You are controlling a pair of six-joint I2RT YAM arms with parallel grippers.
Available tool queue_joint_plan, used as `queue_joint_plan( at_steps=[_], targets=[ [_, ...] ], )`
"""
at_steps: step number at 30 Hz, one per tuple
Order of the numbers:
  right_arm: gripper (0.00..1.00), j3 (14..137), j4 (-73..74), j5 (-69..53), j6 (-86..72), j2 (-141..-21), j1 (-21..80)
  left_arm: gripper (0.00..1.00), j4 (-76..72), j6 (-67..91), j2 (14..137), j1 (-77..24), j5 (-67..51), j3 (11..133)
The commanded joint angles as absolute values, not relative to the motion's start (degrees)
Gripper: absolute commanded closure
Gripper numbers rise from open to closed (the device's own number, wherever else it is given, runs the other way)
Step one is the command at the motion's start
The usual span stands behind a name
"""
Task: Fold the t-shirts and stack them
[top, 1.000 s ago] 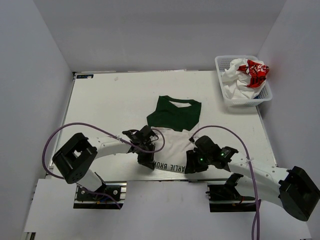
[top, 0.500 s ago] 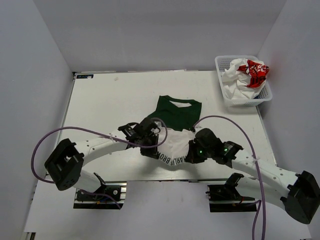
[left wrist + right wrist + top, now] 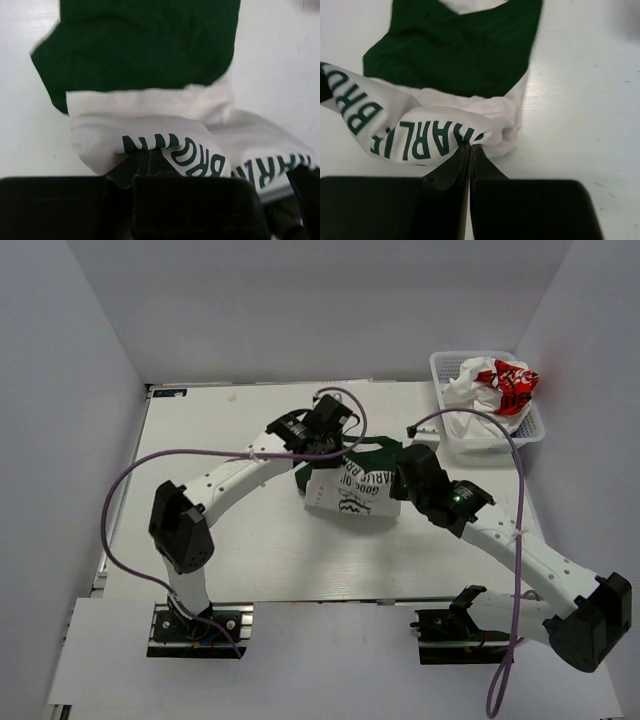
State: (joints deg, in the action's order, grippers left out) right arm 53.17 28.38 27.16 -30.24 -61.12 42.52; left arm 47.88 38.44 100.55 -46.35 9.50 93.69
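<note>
One t-shirt (image 3: 352, 492), white table (image 3: 205, 420), grey walls (image 3: 300, 310)

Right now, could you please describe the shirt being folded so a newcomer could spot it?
On the white table, left of the corner basket, is an off-white tee. Its dark green top and green lettering set it apart from the red-printed tee in that basket.

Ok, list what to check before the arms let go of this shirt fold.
1. Left gripper shut on the shirt hem: ok.
2. Right gripper shut on the hem: ok.
3. Hem reaches the green upper part: ok.
4. Fold lying flat: not ok, the cloth bunches between the grippers.
5. Side edges lined up: cannot tell.
6. Basket apart from both grippers: ok.
</note>
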Motion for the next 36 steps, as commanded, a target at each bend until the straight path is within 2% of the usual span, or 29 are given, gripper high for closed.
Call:
queue_joint_plan(
  at_steps=[1, 5, 8, 20, 25, 31, 33, 34, 35, 36],
  targets=[
    [1.0, 58.26, 24.88, 33.75, -27.69, -65.19, 38.86, 1.0, 53.96, 37.62, 105.63, -44.38, 16.43, 104.56],
    [1.0, 61.26, 22.77, 31.73, -26.98, -69.08, 34.29, 1.0, 58.35, 36.13, 113.28, -40.18, 17.58, 117.13],
    [1.0, 63.54, 20.49, 28.04, -25.4, -73.11, 30.33, 1.0, 57.31, 34.81, 116.89, -38.33, 16.27, 121.27],
    [1.0, 75.23, 17.84, 15.04, -24.87, -92.18, 19.78, 1.0, 46.41, 29.62, 129.19, -32.0, 4.84, 130.51],
    [1.0, 80.76, 19.16, 13.71, -24.96, -101.24, 17.67, 1.0, 40.62, 29.09, 134.29, -29.97, 0.54, 131.13],
    [1.0, 86.12, 17.84, 15.2, -25.92, -110.29, 15.74, 1.0, 31.23, 29.09, 138.69, -28.39, 1.05, 130.52],
    [1.0, 88.06, 16.8, 16.08, -25.75, -112.84, 15.03, 0.88, 29.02, 28.48, 139.74, -28.39, 1.66, 131.04],
    [1.0, 89.72, 17.05, 16.08, -25.84, -115.64, 14.77, 0.77, 27.09, 27.69, 140.53, -28.39, 1.67, 131.04],
    [1.0, 91.04, 17.57, 15.74, -25.58, -116.79, 14.33, 0.49, 26.37, 27.69, 140.54, -28.39, 1.67, 131.04],
    [0.96, 94.1, 18.62, 14.43, -25.49, -117.85, 14.24, 0.44, 26.37, 27.69, 141.49, -27.87, 1.67, 132.79]
  ],
)
